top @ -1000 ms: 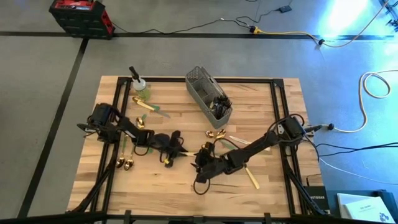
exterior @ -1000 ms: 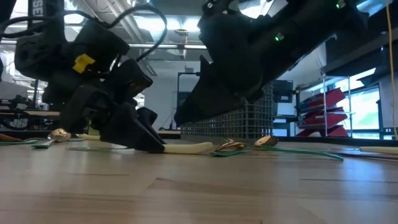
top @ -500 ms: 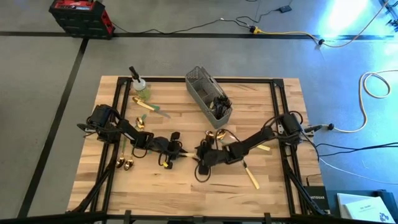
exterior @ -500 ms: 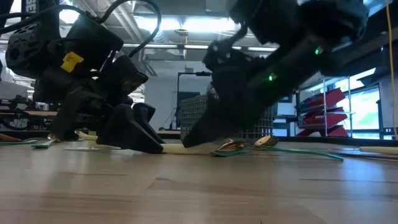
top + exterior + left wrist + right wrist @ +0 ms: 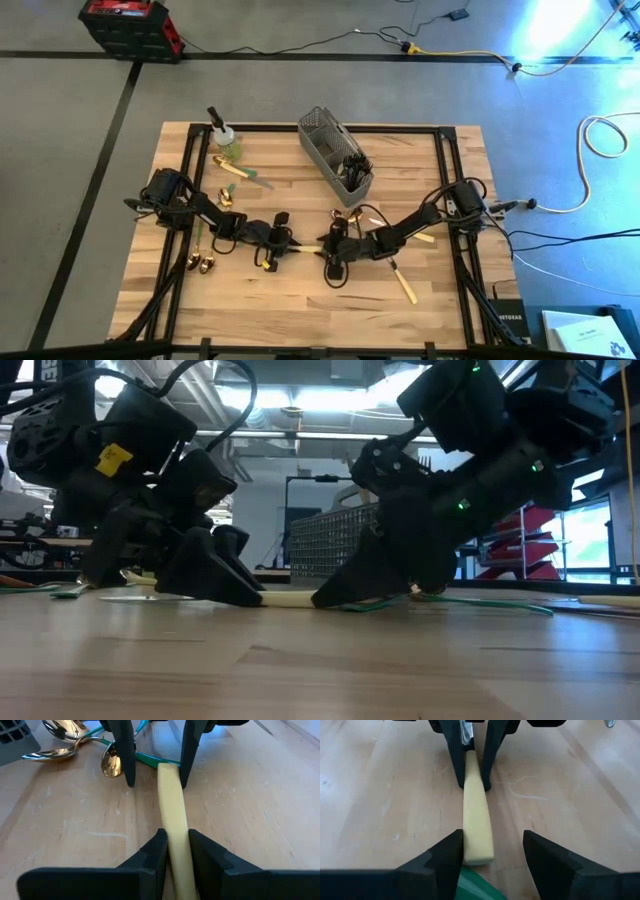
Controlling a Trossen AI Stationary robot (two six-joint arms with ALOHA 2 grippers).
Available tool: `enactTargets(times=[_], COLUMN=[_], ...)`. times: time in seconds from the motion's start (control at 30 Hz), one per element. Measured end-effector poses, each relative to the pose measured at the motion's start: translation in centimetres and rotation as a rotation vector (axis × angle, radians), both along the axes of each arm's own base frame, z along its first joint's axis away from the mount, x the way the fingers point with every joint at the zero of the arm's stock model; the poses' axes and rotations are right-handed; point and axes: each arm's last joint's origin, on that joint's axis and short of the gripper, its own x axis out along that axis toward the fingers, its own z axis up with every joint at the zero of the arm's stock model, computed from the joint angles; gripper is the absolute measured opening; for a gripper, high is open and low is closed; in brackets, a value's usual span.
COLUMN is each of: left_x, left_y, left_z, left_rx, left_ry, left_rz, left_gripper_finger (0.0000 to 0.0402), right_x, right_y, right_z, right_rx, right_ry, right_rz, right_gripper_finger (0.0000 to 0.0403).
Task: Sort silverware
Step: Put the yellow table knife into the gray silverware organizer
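Here, on the wooden table [image 5: 420, 160]: left gripper [image 5: 288, 247] low at the middle, clamped on a cream handle [image 5: 175, 815] lying flat on the wood. Just right of it, right gripper [image 5: 322, 249] facing the left one, fingers [image 5: 445, 855] apart on both sides of the handle's free end, one touching it, other clear of it. Further back, gold spoons [image 5: 60, 750] and green-handled piece [image 5: 150, 759] near. Behind, grey mesh caddy [image 5: 335, 152] holding dark utensils.

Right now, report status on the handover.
Left gripper shut on cream handle. Right gripper open, straddling its free end. Green-handled piece lies just beyond, touching.
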Motion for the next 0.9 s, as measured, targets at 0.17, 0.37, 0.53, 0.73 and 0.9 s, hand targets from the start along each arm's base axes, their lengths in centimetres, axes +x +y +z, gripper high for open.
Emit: enactTargets(times=[0.17, 0.37, 0.53, 0.73, 0.9], left_x=[0.0, 0.0, 0.1, 0.2, 0.4], left_y=[0.0, 0.0, 0.1, 0.1, 0.0], left_z=[0.0, 0.0, 0.0, 0.2, 0.7], left_rx=[0.002, 0.015, 0.034, 0.039, -0.010], left_ry=[-0.002, -0.005, -0.009, -0.035, -0.083], left_rz=[0.005, 0.004, -0.003, -0.008, 0.016], left_gripper_finger=[0.0062, 0.0062, 0.0062, 0.0062, 0.0063], right_x=[0.1, 0.5, 0.5, 0.4, 0.4], right_y=[0.0, 0.1, 0.2, 0.2, 0.2], right_z=[-0.5, -1.7, -2.0, -2.1, -2.1], right_rx=[-0.004, -0.027, -0.032, -0.029, -0.022], right_ry=[0.004, -0.034, -0.028, -0.016, -0.027], right_rz=[0.000, 0.011, 0.037, 0.053, 0.040], right_gripper_finger=[0.0188, 0.0171, 0.0093, 0.0057, 0.0057])
